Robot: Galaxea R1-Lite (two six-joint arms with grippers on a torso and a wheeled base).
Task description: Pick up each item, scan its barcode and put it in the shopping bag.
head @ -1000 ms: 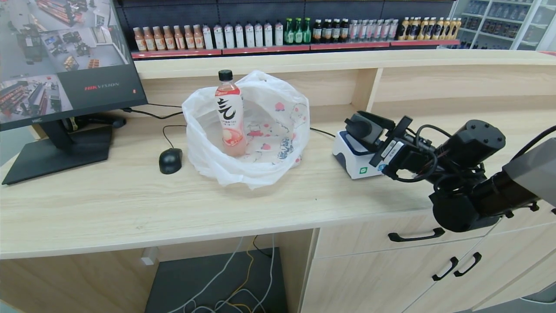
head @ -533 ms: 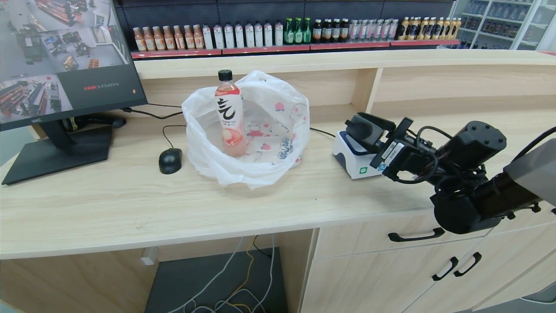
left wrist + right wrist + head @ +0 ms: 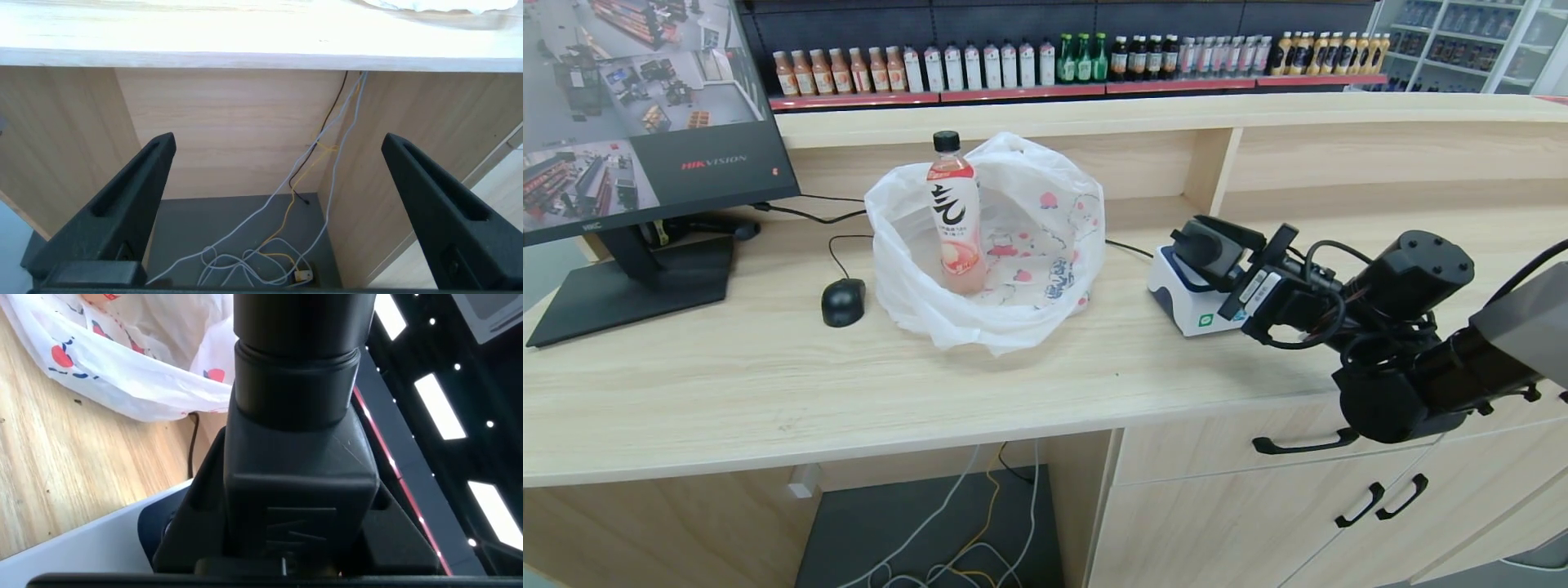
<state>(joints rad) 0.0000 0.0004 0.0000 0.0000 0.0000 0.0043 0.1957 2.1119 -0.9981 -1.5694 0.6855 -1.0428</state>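
Bottle [image 3: 956, 216] standing in the shopping bag [image 3: 1045, 269] — I am holding the right gripper [image 3: 1215, 245], closed around a black item with a round cap, over the scanner to scan it, so the bottle looks finished; left gripper [image 3: 278, 147] hanging wide open, empty.

Counter [image 3: 768, 384]: pale wood, long, carrying the lot.
Centre: white shopping bag [image 3: 1045, 245], sitting open.
Left of bag: black mouse [image 3: 843, 301] just beside; monitor stand [image 3: 637, 286] farther left.
Right of bag: white-and-blue scanner [image 3: 1188, 298], near.
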